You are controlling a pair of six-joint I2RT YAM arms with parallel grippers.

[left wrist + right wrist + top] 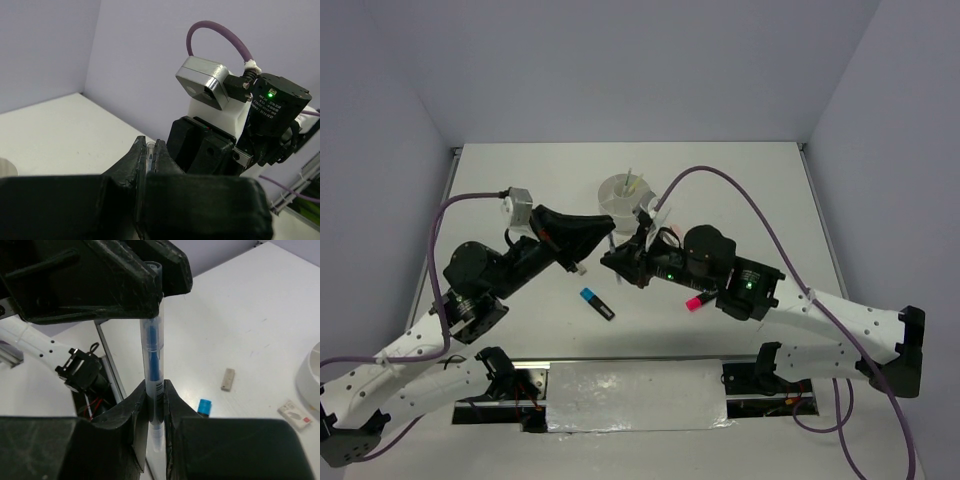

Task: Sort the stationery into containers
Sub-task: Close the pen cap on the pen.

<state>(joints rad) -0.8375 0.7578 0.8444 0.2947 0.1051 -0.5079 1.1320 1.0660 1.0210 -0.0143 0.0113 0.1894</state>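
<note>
Clear plastic pen (pixel 152 355) with a blue core: light, stiff and smooth-walled. Judged likely to slip or swivel if pinched at one end only, so the better hold is across the barrel near its middle.

Position: off the surface (pixel 760 190), running upright through the centre of the right wrist view.

Right jaws: closed on the lower barrel at the printed band, with a short length of tip poking out below.

Left jaws: upper left of that same view, closed on the pen's upper end. In the left wrist view the pen (pixel 150 145) shows only as a sliver between the nearly touching jaws.

Both sets grip the one pen. In the top view they meet at centre frame, below the white organiser cup (pixel 625 196). A blue-and-black highlighter (pixel 597 303) lies on the surface lower down.
</note>
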